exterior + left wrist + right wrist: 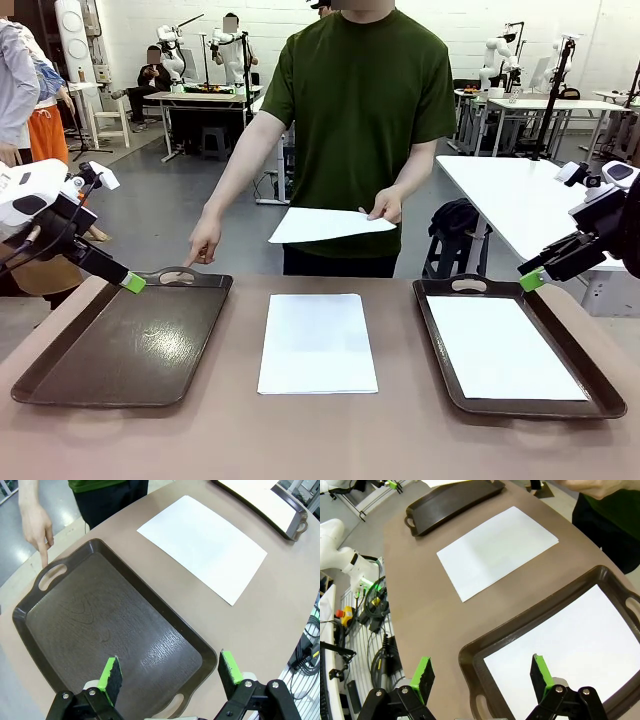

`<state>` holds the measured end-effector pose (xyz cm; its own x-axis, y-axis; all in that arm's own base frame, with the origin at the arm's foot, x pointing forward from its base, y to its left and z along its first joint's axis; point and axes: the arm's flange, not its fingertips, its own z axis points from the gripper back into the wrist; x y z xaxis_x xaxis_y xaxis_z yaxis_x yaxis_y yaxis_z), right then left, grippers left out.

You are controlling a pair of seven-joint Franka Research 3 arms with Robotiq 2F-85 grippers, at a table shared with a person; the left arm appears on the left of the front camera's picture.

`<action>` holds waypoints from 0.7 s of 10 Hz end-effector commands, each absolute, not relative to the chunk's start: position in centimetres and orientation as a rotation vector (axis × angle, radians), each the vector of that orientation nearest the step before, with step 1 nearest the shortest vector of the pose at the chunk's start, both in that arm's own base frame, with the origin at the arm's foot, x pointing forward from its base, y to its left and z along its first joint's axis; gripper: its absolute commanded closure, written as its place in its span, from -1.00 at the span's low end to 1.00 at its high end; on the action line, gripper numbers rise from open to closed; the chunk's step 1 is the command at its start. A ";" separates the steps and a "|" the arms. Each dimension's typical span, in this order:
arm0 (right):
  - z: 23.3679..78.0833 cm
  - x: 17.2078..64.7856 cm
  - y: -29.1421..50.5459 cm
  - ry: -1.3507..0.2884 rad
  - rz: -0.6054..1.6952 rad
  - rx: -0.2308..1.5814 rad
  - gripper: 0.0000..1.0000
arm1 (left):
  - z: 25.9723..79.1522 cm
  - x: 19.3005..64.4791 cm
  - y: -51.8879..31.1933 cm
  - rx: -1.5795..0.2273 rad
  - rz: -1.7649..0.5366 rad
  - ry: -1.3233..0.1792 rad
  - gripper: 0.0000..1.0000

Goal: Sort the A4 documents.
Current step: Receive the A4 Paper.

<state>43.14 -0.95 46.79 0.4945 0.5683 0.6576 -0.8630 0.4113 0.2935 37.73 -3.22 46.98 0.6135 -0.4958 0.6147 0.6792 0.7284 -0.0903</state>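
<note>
With my left gripper point(171, 670) and right gripper point(481, 672) both spread wide and empty, I judge the A4 sheet point(318, 342), flat on the table point(320, 440) between the left tray point(120, 345) and right tray point(432, 340), light, floppy and slippery, best pinched at a lifted near edge.

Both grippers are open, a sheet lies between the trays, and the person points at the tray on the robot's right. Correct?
No: the front view shows the person's pointing hand at the handle of the left tray, not the right tray. Otherwise correct: left gripper and right gripper are open, and a sheet lies between the trays.
</note>
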 end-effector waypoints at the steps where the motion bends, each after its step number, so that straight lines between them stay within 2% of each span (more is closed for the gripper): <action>1: 46.5 43.1 -1.0 -0.505 0.958 0.666 -1.00 | 46.7 37.8 -2.9 -0.339 -0.703 -0.615 -1.00; 4: 46.5 43.1 -1.0 -0.505 0.958 0.666 -1.00 | 47.0 37.7 -3.2 -0.331 -0.692 -0.599 -1.00; 7: 46.5 43.1 -1.0 -0.505 0.958 0.666 -1.00 | 45.7 40.9 -3.6 -0.574 -0.571 -0.543 -1.00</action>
<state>43.14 -0.95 46.79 0.4945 0.5683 0.6576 -0.8630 0.4112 0.2935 38.49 -3.61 46.16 0.6841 -0.3936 0.6141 0.6373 0.7320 -0.2408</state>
